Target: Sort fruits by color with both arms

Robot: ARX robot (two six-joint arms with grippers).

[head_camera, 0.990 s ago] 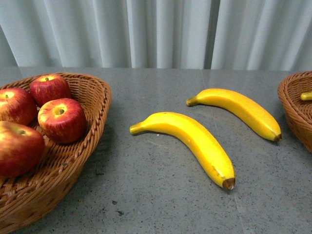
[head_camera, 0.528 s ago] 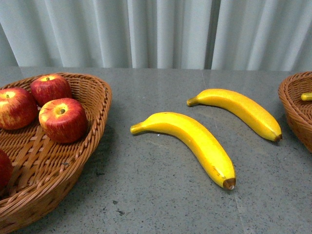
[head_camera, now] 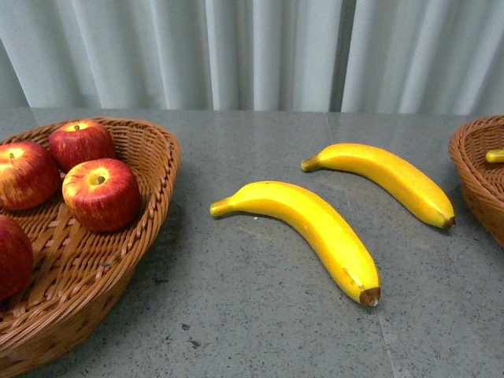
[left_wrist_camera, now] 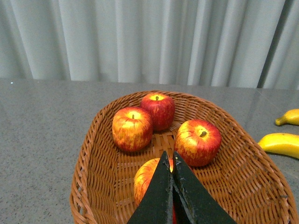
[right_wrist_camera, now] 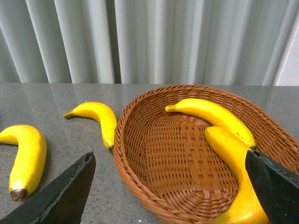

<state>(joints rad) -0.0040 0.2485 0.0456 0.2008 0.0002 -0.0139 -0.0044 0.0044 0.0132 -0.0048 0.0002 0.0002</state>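
Observation:
Several red apples lie in the left wicker basket: one at the back, one beside it, one in the middle and one cut off by the frame's edge. My left gripper hangs shut and empty just above the nearest apple, hiding part of it. Two bananas lie on the table, the nearer and the farther. My right gripper stands wide open over the right basket, which holds two bananas, one at the back and one next to my right finger.
The grey stone table runs back to a pale curtain. The right basket's rim shows at the front view's right edge with a banana tip inside. Neither arm shows in the front view.
The nearest apple in the left basket shrank from a large shape at the frame's left edge, slipped almost out of view, then came back a little. The bananas on the table have not moved.

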